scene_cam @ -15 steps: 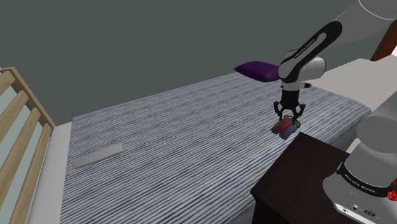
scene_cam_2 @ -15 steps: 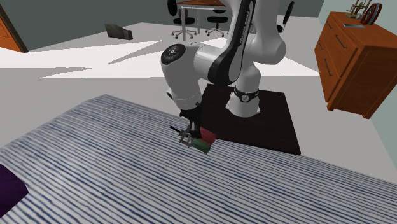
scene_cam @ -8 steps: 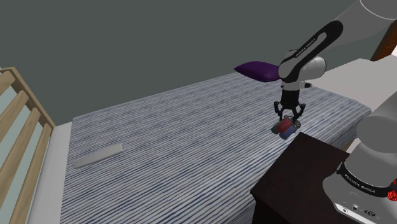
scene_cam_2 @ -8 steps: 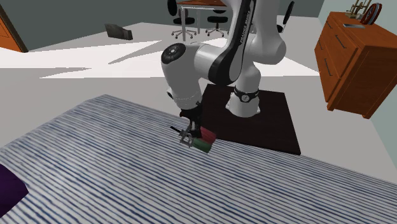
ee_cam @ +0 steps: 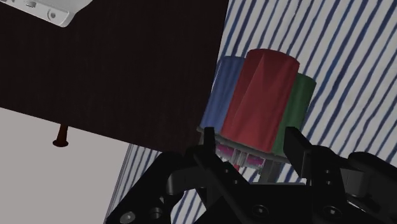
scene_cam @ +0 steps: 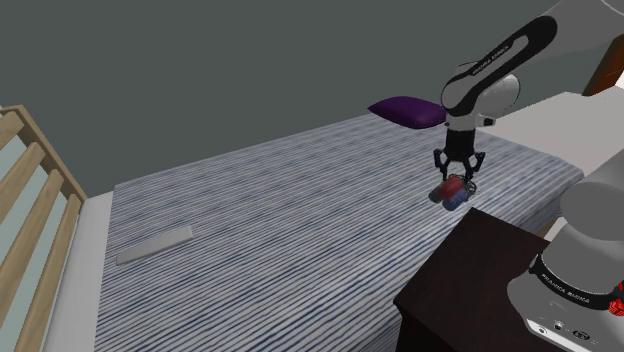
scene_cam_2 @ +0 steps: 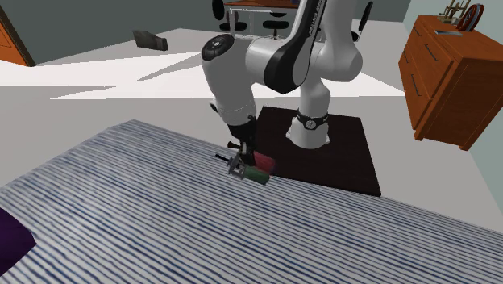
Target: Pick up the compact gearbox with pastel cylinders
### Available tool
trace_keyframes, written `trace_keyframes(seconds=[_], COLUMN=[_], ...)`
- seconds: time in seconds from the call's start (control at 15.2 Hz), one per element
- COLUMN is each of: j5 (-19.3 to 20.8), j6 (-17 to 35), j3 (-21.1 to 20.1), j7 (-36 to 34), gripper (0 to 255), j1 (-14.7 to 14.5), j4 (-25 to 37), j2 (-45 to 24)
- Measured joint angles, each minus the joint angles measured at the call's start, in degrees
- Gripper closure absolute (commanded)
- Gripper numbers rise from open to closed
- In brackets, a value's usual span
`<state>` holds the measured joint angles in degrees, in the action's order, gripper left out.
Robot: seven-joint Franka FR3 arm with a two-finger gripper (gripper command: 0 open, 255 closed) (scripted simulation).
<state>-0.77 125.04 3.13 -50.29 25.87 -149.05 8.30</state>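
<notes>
The gearbox (scene_cam: 450, 193) is a small block with blue, red and green cylinders side by side. It hangs just above the striped bed cover (scene_cam: 300, 210), near the bed's edge by the dark stand (scene_cam: 480, 270). My gripper (scene_cam: 457, 180) points down and is shut on it from above. In the second exterior view the gearbox (scene_cam_2: 258, 170) tilts under the gripper (scene_cam_2: 240, 164). The wrist view has the gripper (ee_cam: 251, 145) with both fingers (ee_cam: 296, 143) clasping the grey base of the gearbox (ee_cam: 257, 95), the cylinders pointing away from the hand.
A purple pillow (scene_cam: 405, 110) lies at the far end of the bed. A flat grey slab (scene_cam: 153, 245) rests on the cover toward the shoulder view's left, near wooden slats (scene_cam: 30, 200). A wooden dresser (scene_cam_2: 451, 73) and office chairs (scene_cam_2: 242, 20) stand beyond the stand.
The gripper has risen a little with the gearbox in it, lifting it off the cover. The arm's elbow stands higher.
</notes>
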Motion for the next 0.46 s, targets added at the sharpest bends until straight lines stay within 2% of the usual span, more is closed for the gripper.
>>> trace_keyframes(seconds=[0.46], j5=[0.2], j6=[-6.0], j3=[-0.1], j7=[-0.3], gripper=[255], j1=[0.0], j4=[1.8], j2=[4.2])
